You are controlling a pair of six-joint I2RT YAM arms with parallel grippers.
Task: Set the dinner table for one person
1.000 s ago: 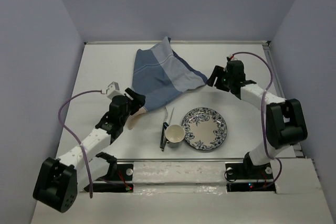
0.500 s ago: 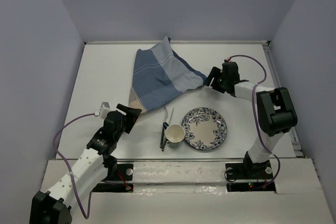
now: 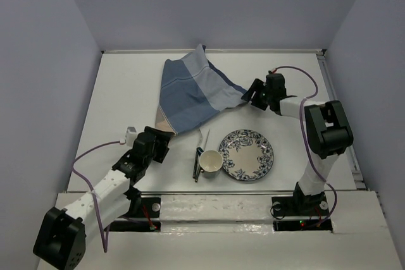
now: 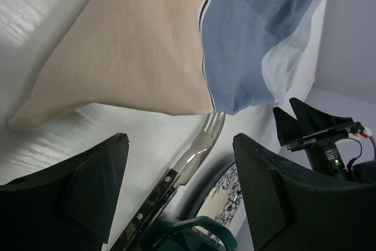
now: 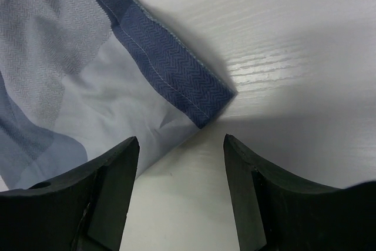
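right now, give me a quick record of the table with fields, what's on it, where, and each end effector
table: white rectangular tabletop
placemat: blue-and-tan striped cloth placemat, rumpled, far middle
plate: round blue-patterned white plate, near middle, empty
cup: dark green cup with a cream-white inside, at the plate's left edge
fork: dark-handled metal fork, left of the cup, tines by the placemat's edge
left end effector: open, empty, near the placemat's tan corner
right end effector: open, at the placemat's right corner, not gripping

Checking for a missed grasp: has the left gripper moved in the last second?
Yes. Against the unmoved cup, the left gripper has pulled back toward the near edge.
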